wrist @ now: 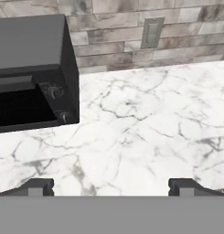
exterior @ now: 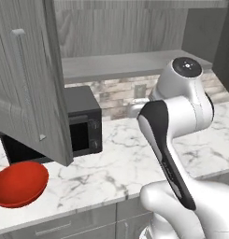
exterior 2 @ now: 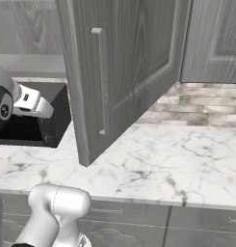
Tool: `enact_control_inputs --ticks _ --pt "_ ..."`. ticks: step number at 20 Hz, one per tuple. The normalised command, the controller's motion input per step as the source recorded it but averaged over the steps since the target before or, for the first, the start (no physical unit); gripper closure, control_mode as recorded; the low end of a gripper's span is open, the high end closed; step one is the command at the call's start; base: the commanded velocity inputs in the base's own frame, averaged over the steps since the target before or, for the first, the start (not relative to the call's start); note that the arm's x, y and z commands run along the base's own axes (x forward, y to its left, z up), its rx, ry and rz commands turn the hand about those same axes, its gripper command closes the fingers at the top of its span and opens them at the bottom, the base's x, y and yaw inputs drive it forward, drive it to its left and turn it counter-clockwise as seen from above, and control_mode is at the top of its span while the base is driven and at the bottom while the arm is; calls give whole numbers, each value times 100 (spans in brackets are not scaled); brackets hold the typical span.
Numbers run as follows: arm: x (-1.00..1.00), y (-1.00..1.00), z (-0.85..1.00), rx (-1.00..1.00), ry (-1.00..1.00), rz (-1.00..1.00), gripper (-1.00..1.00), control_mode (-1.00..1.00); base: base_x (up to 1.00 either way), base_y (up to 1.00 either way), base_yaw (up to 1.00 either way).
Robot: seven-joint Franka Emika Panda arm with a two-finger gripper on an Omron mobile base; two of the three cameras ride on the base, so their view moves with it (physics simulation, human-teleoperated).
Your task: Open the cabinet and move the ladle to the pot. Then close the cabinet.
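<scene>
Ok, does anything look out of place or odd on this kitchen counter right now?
One thing: the cabinet door hangs wide open, swung out over the marble counter in front of the black microwave. The red bowl sits upright near the counter's edge. Nothing looks spilled or damaged.

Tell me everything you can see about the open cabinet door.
The cabinet door is grey with a wood-grain look and a recessed panel. It stands swung open, out over the marble counter, its lower edge above the stone without touching it. A slim vertical bar handle in pale grey is fixed near its free edge. In the left base view the door hangs in front of the black microwave and above the red bowl. Nothing touches it.
</scene>
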Motion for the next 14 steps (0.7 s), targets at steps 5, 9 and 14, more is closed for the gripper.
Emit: enact_control_inputs --ticks 5,9,14 --pt "0 0 0 0 0 0 -100 100 -2 0 4" --pt "-55 -8 16 13 -2 0 -100 -100 0 0 0" --pt "-98 -30 44 12 -17 0 -100 -100 0 0 0"
